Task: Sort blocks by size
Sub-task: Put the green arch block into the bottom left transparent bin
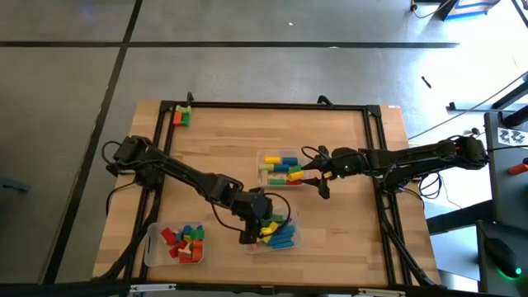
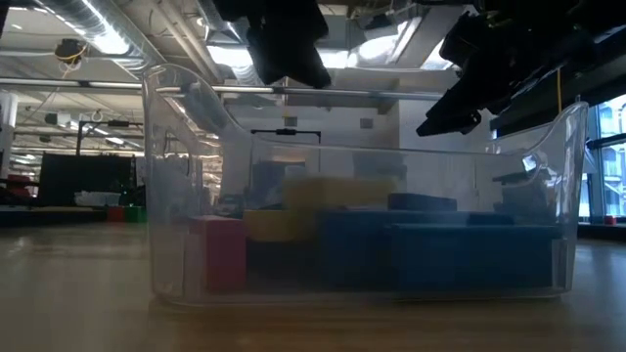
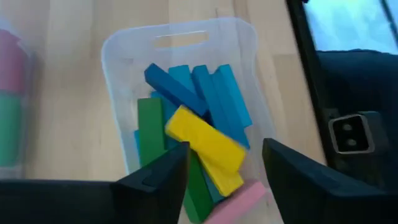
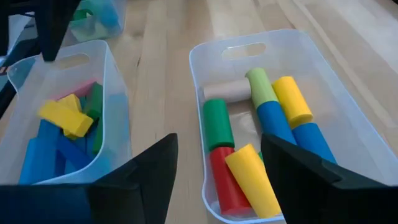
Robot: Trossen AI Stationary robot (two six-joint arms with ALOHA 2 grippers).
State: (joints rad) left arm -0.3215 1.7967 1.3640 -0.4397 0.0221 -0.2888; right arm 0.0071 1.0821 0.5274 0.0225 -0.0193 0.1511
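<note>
Light: even and bright from overhead; ceiling lamps [image 2: 103, 41] glare in the low view.
Shadows: soft, faint on the desk [image 1: 223, 144].
Blur: the near clear tray [image 2: 176, 176] is out of focus; left wrist view slightly smeared.

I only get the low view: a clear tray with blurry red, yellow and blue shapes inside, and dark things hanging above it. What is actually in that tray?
Observer: Long blocks: several blue bars, green ones, a yellow bar lying on top and a pink one at the edge.
Operator: And the dark thing on top?
Observer: The left hand, hanging over that tray with its fingers apart and nothing between them.
Operator: Any other trays?
Observer: Yes, a second tray holds cylinders in green, yellow, blue and red, with the right hand open by it. A third tray holds mostly red pieces.
</note>
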